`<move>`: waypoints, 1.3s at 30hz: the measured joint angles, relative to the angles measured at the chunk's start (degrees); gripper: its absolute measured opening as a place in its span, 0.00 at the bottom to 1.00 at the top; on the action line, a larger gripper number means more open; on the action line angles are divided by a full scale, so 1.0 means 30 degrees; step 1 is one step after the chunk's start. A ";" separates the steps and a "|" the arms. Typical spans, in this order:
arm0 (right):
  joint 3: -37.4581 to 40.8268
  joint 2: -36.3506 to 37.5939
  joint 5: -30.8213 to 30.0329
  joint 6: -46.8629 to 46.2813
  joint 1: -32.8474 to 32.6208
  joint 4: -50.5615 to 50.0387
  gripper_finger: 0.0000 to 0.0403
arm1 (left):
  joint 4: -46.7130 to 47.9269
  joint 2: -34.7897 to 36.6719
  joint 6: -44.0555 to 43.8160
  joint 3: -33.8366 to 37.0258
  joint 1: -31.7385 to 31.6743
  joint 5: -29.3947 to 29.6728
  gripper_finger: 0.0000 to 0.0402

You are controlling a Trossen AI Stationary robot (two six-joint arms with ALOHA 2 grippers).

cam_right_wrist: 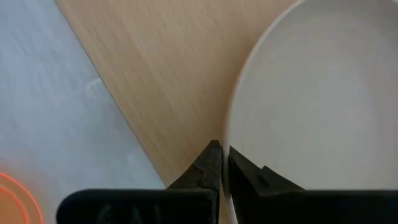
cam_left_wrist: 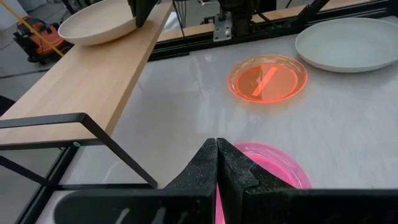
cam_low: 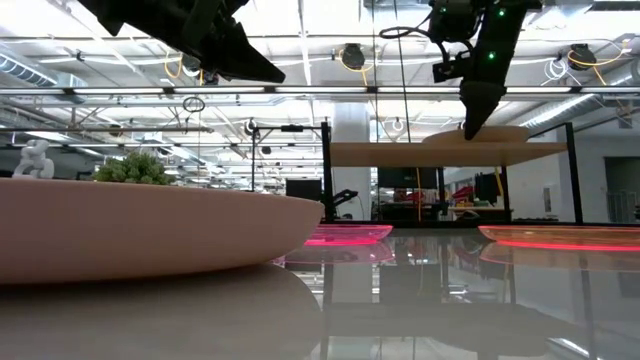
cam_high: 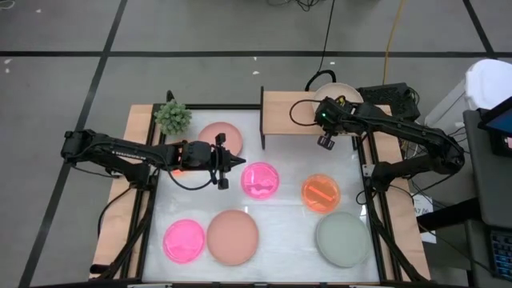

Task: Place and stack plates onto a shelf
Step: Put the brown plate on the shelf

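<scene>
Left to right. Spiky green plant (cam_high: 173, 117) is sitting at the table's (cam_high: 280, 240) far-left corner. My left gripper (cam_high: 237, 162) is hovering with jaws pressed together, holding nothing, between the matte salmon plate (cam_high: 220, 138) and the neon pink plate (cam_high: 260, 179). Near edge: another neon pink plate (cam_high: 184, 240), then a larger salmon plate (cam_high: 233, 237). Translucent orange plate (cam_high: 321, 193) is lying right of centre, pale grey-green plate (cam_high: 343, 238) near the right corner. The shelf (cam_high: 292, 112), light wood top, is carrying one beige plate (cam_left_wrist: 99, 25). My right gripper (cam_right_wrist: 221, 163) is sitting at that plate's rim over the shelf, jaws closed.
</scene>
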State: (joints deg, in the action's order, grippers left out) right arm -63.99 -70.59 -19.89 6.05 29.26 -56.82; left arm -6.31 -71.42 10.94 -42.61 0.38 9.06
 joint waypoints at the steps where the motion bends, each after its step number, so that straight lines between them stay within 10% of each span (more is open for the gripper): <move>1: 0.0000 0.0000 -0.0127 -0.0148 -0.0003 -0.0019 0.01 | 0.0000 0.0000 0.0000 0.0000 0.0000 -0.0001 0.00; 39: 0.0304 0.1717 -0.0262 -0.0304 -0.0083 -0.0562 0.22 | -0.0498 0.0000 -0.0240 0.0000 -0.0372 0.0000 0.00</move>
State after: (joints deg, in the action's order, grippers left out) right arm -63.07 -65.44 -20.67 5.14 29.02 -58.50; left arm -7.80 -71.42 10.22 -42.61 -0.73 9.06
